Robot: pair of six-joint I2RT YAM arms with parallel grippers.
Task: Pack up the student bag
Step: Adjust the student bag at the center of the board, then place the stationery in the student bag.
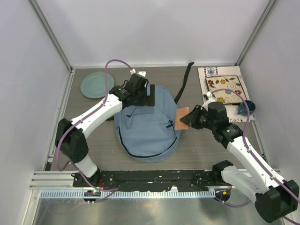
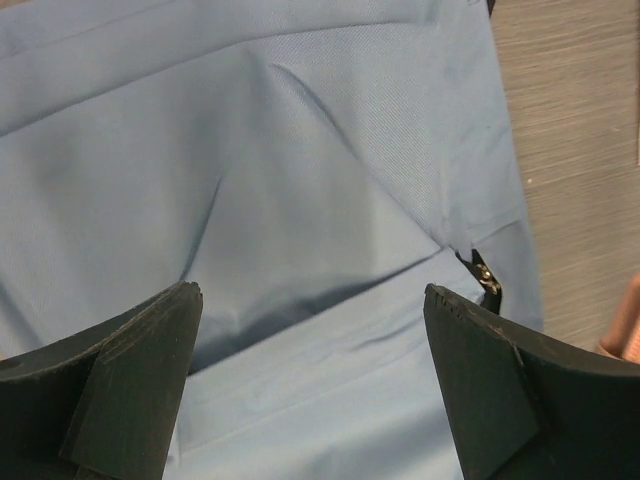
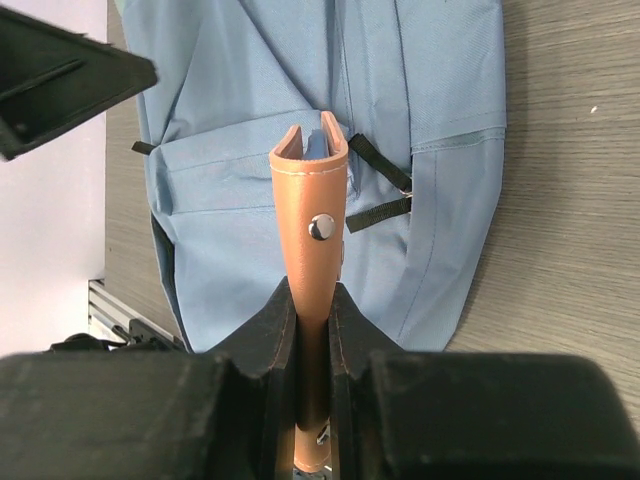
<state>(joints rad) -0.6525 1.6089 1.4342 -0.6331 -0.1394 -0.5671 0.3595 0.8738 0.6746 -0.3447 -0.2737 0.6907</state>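
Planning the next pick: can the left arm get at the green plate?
Probably yes: the left gripper is open above the student bag, and nothing lies between it and the green plate.

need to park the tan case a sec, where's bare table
Bare table between the student bag and the near rail, right side; also between green plate and black strap. Crowded far right: patterned book, blue cup.

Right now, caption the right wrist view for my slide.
Right claw grips a tan leather case, blue student bag beyond.
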